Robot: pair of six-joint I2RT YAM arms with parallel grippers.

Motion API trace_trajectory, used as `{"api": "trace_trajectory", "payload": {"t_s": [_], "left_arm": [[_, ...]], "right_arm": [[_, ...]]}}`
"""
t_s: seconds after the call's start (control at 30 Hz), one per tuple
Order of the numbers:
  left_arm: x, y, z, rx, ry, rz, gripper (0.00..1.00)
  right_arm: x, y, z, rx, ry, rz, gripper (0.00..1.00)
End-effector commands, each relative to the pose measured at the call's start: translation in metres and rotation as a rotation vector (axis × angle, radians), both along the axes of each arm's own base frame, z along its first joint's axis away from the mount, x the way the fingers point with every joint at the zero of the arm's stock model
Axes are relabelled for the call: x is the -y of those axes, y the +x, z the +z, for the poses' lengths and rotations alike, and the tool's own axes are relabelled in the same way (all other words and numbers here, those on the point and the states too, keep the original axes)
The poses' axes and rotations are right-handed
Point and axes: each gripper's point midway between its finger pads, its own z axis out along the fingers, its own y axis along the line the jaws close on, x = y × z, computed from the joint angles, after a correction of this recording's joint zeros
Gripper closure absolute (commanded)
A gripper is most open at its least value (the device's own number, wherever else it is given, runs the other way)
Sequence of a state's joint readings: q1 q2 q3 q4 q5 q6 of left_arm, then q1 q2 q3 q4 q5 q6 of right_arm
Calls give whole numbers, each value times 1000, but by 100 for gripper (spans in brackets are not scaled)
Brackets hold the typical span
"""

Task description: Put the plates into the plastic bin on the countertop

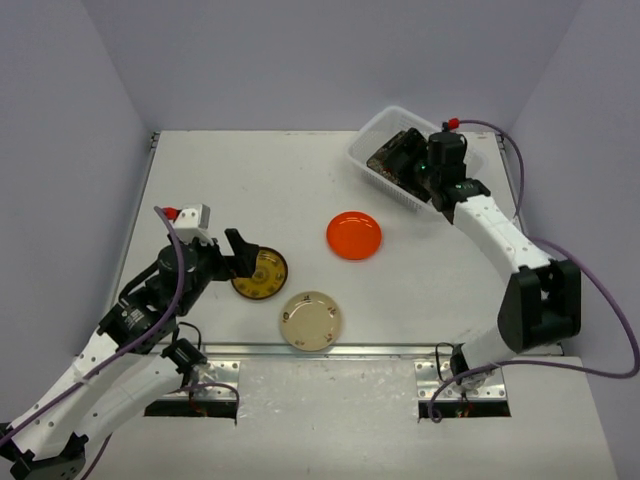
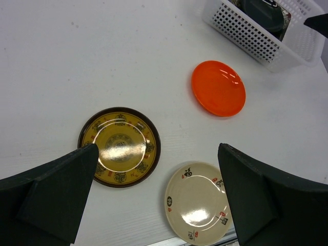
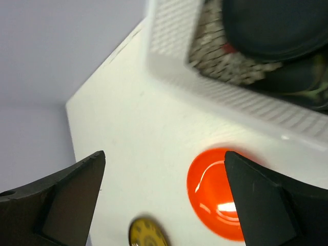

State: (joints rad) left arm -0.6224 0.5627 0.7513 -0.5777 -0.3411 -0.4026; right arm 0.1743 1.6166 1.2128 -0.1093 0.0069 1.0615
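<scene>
Three round plates lie on the white countertop: orange, brown-yellow patterned and cream. The plastic bin stands at the back right and holds dark plates, with a round black one on top. My left gripper is open and empty, just left of the brown-yellow plate; its view also shows the cream plate. My right gripper is open and empty over the bin, with the orange plate seen between its fingers.
Grey walls close in the countertop at the back and on both sides. A metal rail runs along the front edge, close to the cream plate. The right arm's cable loops out at the right.
</scene>
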Motion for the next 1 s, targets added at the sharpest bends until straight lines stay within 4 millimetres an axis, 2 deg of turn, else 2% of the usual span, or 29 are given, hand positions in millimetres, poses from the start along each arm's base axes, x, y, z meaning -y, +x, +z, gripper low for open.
{"api": "trace_trajectory", "payload": {"t_s": [0.0, 0.07, 0.1, 0.13, 0.17, 0.23, 0.3, 0.33, 0.47, 0.53, 0.63, 0.7, 0.73, 0.77, 0.8, 0.83, 0.97], "left_arm": [[-7, 2, 15, 54, -35, 53, 0], [-13, 1, 18, 69, -45, 76, 0], [-13, 1, 19, 74, -49, 76, 0], [-15, 0, 20, 79, -52, 85, 0], [-16, 1, 20, 79, -52, 91, 0], [-16, 0, 20, 76, -52, 93, 0], [-16, 1, 19, 73, -51, 95, 0], [-16, 1, 19, 72, -50, 95, 0], [-17, 1, 18, 69, -49, 100, 0], [-16, 1, 18, 69, -49, 99, 0], [-16, 1, 18, 70, -50, 96, 0], [-16, 1, 18, 70, -50, 96, 0], [-16, 0, 19, 73, -52, 96, 0], [-16, 0, 20, 75, -54, 95, 0], [-16, 0, 21, 78, -57, 93, 0], [-16, -1, 21, 81, -60, 91, 0], [-15, -2, 22, 88, -66, 82, 0]], "right_arm": [[-50, -63, 14, 133, -180, 359, 1], [-55, -102, -33, 60, -142, 436, 1], [-58, -94, -21, 113, -119, 424, 1], [-63, -117, -50, 78, -64, 462, 1], [-67, -125, -60, 95, -42, 492, 1], [-75, -131, -70, 143, 38, 506, 2], [-75, -139, -94, 89, 76, 492, 6], [-70, -142, -110, 49, 77, 450, 6], [-53, -138, -138, -18, 70, 313, 6], [-45, -138, -160, -84, 75, 240, 5], [-42, -136, -186, -143, 99, 195, 12], [-39, -137, -202, -183, 113, 165, 22], [-37, -138, -214, -206, 129, 146, 31], [-35, -141, -225, -228, 149, 127, 44], [-35, -144, -231, -246, 164, 118, 60], [-34, -146, -237, -262, 177, 110, 72], [-39, -150, -246, -292, 225, 105, 83]]}}
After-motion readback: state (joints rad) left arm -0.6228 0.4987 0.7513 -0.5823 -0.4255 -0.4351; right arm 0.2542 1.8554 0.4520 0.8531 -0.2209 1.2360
